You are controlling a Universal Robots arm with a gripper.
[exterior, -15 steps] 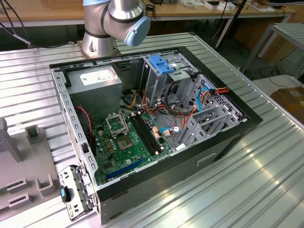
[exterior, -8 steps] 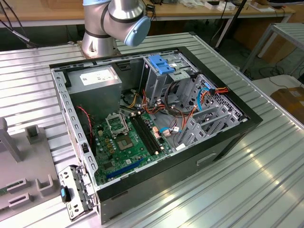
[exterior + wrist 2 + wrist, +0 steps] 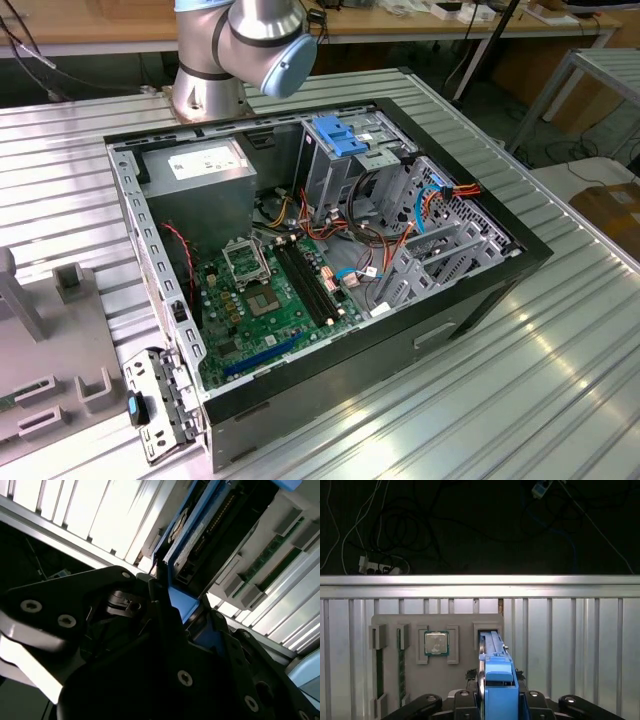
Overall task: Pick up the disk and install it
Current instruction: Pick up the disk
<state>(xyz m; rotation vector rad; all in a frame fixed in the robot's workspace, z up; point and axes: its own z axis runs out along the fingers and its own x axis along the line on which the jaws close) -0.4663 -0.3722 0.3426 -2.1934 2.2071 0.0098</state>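
1. The gripper (image 3: 497, 702) has its jaws drawn in close, one on each flat side of the disk (image 3: 495, 675). It is held edge-on by its blue-railed end.
2. In the second wrist view the gripper (image 3: 170, 605) has its black jaws pressed against the blue rail. The disk (image 3: 200, 535) reaches away from them toward a grey tray (image 3: 260, 527) that carries a green memory stick (image 3: 272, 555).
3. In the first wrist view the disk lines up with a slot in the tray (image 3: 465, 622), just beside a CPU (image 3: 436, 643) in its square nest. Whether the disk's far end sits in that slot cannot be told. The ribbed bench (image 3: 570, 645) lies under the tray.
4. In the exterior view an open case (image 3: 450, 320) sits on the bench (image 3: 520, 400) with its motherboard (image 3: 270, 295) exposed. Inside it, a blue bracket (image 3: 338, 135) tops the drive cage at 1 o'clock and a power supply (image 3: 200, 165) sits at 11 o'clock. The arm (image 3: 240, 45) rises at 12 o'clock beyond the case, and the tray (image 3: 50, 340) lies at 8 o'clock.
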